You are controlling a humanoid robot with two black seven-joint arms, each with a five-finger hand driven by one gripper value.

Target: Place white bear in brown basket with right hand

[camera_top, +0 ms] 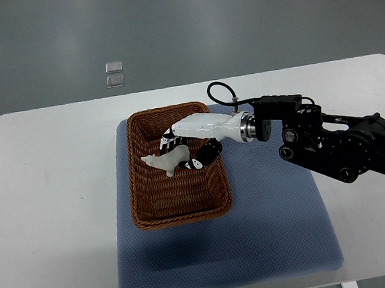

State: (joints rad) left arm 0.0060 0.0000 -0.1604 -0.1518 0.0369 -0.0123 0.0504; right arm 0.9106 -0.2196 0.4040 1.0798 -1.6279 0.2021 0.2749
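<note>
Grey flooring surrounds a white rounded-corner table (49,197), with two small clear squares (114,74) lying on the floor beyond its far edge. On the table lies a blue-grey padded mat (274,231), and on the mat's left part sits a brown woven wicker basket (178,212), rectangular with rounded corners. Inside the basket's upper half is a small white bear figure (166,161), smooth and pale, lying crosswise. Over it reaches the right hand (191,143), white-shelled with black-tipped fingers (204,158) curled around the bear, apparently gripping it.
</note>
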